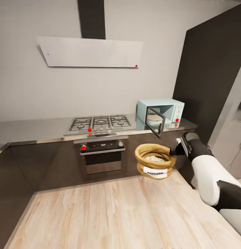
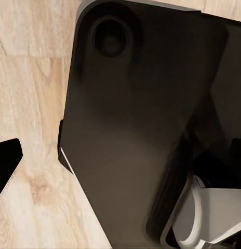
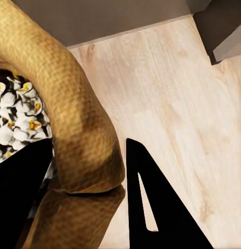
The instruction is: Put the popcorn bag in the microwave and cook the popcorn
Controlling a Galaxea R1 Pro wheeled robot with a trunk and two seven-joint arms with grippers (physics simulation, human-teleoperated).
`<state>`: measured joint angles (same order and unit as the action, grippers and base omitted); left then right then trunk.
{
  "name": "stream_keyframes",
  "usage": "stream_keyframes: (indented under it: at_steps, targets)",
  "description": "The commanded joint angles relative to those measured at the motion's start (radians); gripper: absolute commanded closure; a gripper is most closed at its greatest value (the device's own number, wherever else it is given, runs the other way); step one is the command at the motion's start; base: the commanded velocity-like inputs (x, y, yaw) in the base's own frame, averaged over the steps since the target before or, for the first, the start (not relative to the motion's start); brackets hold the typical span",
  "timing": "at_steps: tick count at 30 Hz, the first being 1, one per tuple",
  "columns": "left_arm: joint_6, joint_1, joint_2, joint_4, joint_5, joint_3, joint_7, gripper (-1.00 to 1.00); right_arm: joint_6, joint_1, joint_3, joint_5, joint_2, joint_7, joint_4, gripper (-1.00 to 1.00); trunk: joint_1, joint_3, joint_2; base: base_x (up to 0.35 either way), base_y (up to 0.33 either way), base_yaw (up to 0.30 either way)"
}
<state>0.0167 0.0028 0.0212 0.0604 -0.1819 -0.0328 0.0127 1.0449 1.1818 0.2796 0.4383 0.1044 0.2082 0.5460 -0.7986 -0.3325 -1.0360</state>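
The right gripper (image 1: 173, 151) pinches the thick rolled rim of the popcorn bag (image 1: 155, 160), one finger inside the sack and the other outside, and holds the bag in the air in front of the dark cabinet fronts, above the wooden floor (image 1: 110, 214) and below the edge of the countertop (image 1: 30, 129). In the right wrist view the two dark fingers (image 3: 151, 207) sit on either side of the woven tan rim (image 3: 74, 119), and white and yellow popcorn (image 3: 16, 114) is heaped inside the bag. The white label on the bag faces the camera in the head view. The microwave (image 1: 169, 107) stands on the countertop at the right end, next to a tall dark cabinet (image 1: 210, 69), with its door (image 1: 155, 121) swung open toward the room. The bag hangs just below and in front of that open door. A gas hob (image 1: 99, 123) lies on the countertop to the left of the microwave, with a built-in oven (image 1: 102, 152) beneath it and a flat hood (image 1: 89, 52) on the wall above. The left wrist view shows a dark panel over the wooden floor, and whether the left gripper is spread or pressed together cannot be told.
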Motion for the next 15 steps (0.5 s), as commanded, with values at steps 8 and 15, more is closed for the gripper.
stream_keyframes:
  at_steps: [8,15]
  targets:
    - [0.002,0.0,0.0,0.004,-0.01,-0.005,0.003,-1.0,0.002,0.0,0.004,0.01,0.011,0.008,-0.003,1.0,0.0,-0.001,-0.001,0.0,0.0,-0.246]
    - [0.002,0.0,0.001,0.004,-0.01,-0.006,0.004,-1.0,0.002,-0.011,0.004,0.009,0.055,0.009,-0.01,1.0,0.0,-0.001,-0.001,0.0,0.0,-0.246]
